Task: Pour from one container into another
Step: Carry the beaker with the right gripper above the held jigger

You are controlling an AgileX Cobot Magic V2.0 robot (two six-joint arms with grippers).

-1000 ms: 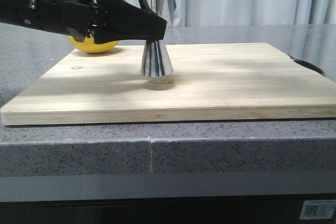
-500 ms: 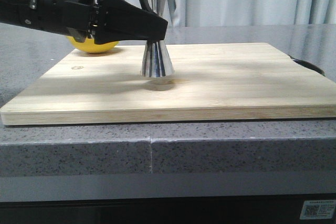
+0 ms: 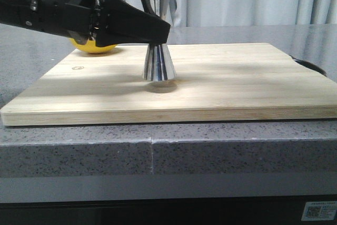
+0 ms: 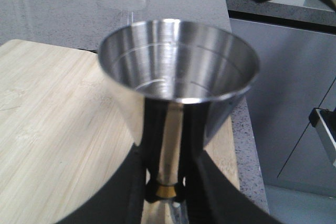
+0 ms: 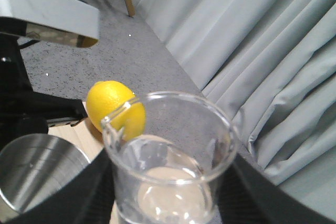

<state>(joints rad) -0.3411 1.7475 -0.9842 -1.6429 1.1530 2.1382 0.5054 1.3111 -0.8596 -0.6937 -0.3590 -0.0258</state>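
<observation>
**Jigger gripped above the board, beaker held over it**

The jigger (image 3: 158,61) is hanging just above the board (image 3: 221,82), its lower cone clear of the wood with a shadow under it, near the board's middle and slightly toward the lemon's side. The left gripper (image 3: 158,27) is reaching in sideways from the lemon's side and is clamping the jigger at its narrow gold waist; in the left wrist view both black fingers (image 4: 131,182) are pressing against the waist below the open upper cone (image 4: 178,61).

The beaker (image 5: 168,156) is sitting between the right gripper's (image 5: 168,203) dark fingers, which are closed against its glass walls; it is close beside and above the jigger's rim (image 5: 37,171). Whether any liquid is in it cannot be told.

The lemon (image 3: 95,47) is lying on the board at its far corner, beyond the jigger and partly hidden by the left gripper.
</observation>
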